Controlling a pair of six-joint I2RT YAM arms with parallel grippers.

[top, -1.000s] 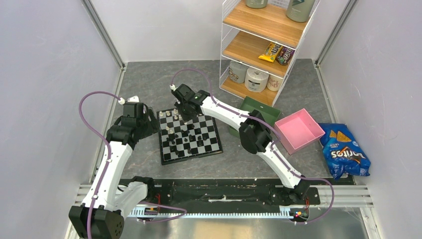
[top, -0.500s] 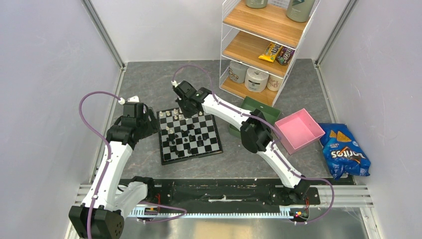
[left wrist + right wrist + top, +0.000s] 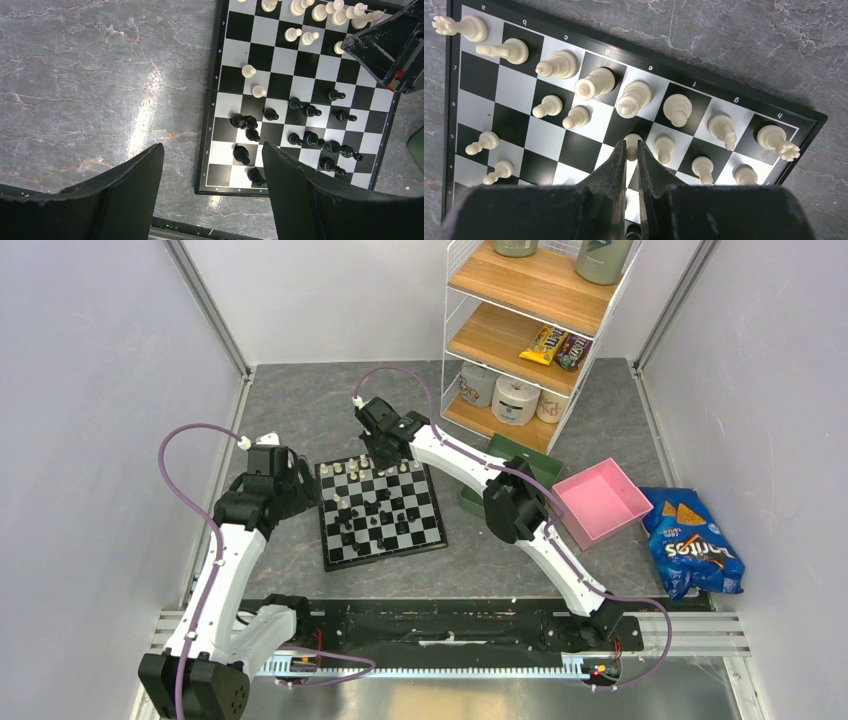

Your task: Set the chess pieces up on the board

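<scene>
The chequered board (image 3: 383, 540) lies left of centre on the grey table. Cream-white pieces (image 3: 352, 472) stand along its far rows and black pieces (image 3: 385, 520) on its near half. My right gripper (image 3: 386, 452) is over the board's far rows. In the right wrist view it (image 3: 632, 146) is shut on a cream-white pawn (image 3: 632, 139) above the board (image 3: 704, 80), next to other white pieces (image 3: 596, 82). My left gripper (image 3: 290, 487) hangs open and empty over the table by the board's left edge (image 3: 206, 125). Black pieces (image 3: 310, 137) show in the left wrist view.
A wire shelf (image 3: 530, 330) with snack bars and paper rolls stands at the back right. A green tray (image 3: 525, 462) and a pink tray (image 3: 600, 502) lie right of the board. A blue chips bag (image 3: 693, 552) lies far right. White walls enclose the table.
My right gripper has moved a little toward the board's far edge and has closed. The left arm has not moved.
</scene>
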